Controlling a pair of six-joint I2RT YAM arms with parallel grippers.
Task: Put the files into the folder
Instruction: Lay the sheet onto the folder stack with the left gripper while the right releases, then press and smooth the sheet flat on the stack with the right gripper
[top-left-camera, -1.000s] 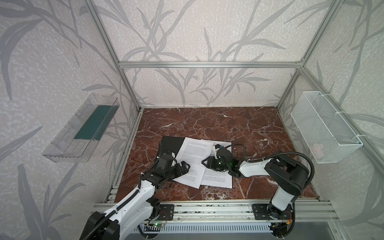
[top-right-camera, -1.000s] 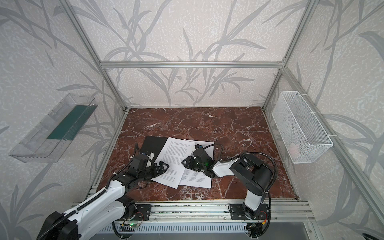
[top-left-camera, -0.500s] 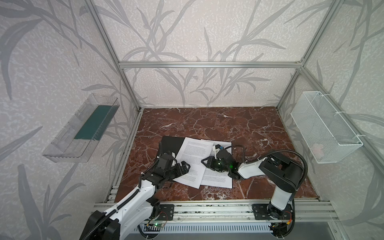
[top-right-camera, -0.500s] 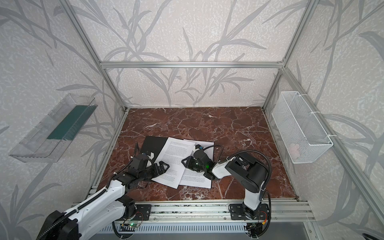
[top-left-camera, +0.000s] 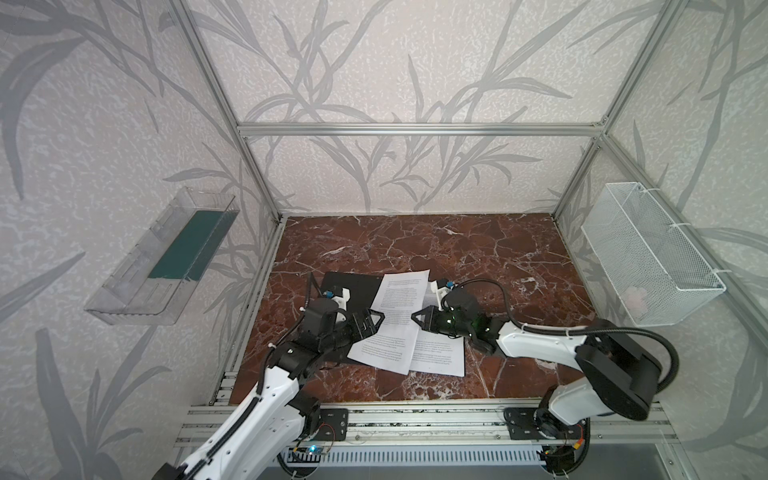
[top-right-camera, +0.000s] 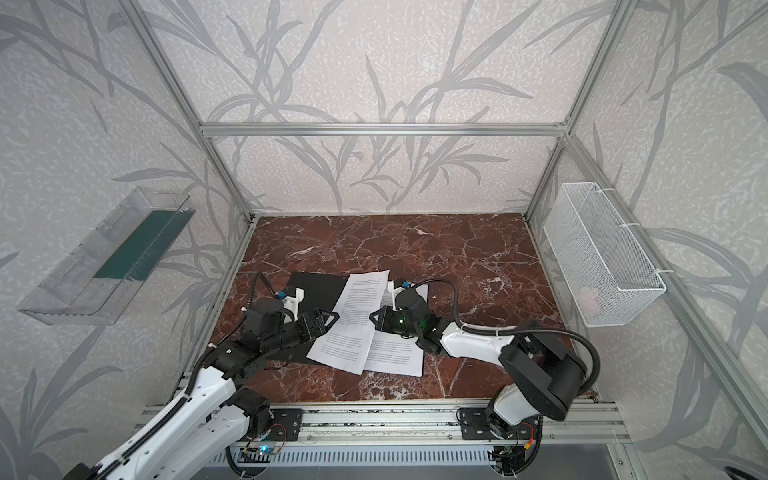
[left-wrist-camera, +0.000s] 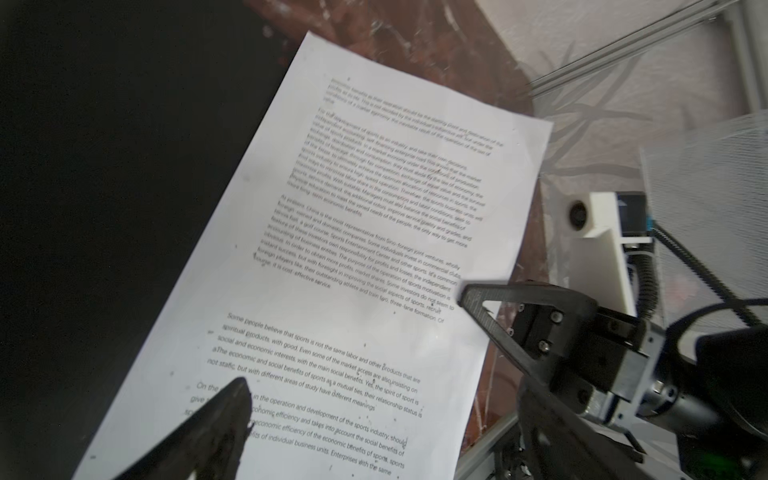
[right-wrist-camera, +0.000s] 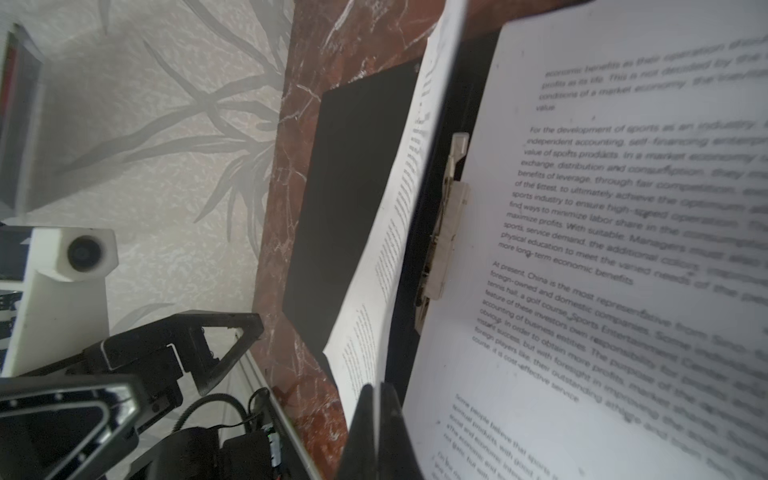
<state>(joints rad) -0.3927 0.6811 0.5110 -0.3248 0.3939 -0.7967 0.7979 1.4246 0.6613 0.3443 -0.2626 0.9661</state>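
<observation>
Bowing upward, thin printed sheet (right-wrist-camera: 403, 199) overlaps flat black folder (right-wrist-camera: 345, 199).

**Around the Workspace**

We see a red-brown marble tabletop (top-left-camera: 415, 245) inside an aluminium frame (top-left-camera: 415, 129), backed by leaf-patterned wallpaper (top-left-camera: 415, 66). On the left wall hangs a clear plastic tray (top-left-camera: 137, 286) holding a dark green panel (top-left-camera: 191, 245). On the right wall is a white mesh basket (top-left-camera: 623, 232) with something pale pink (top-left-camera: 636, 296) inside.
</observation>
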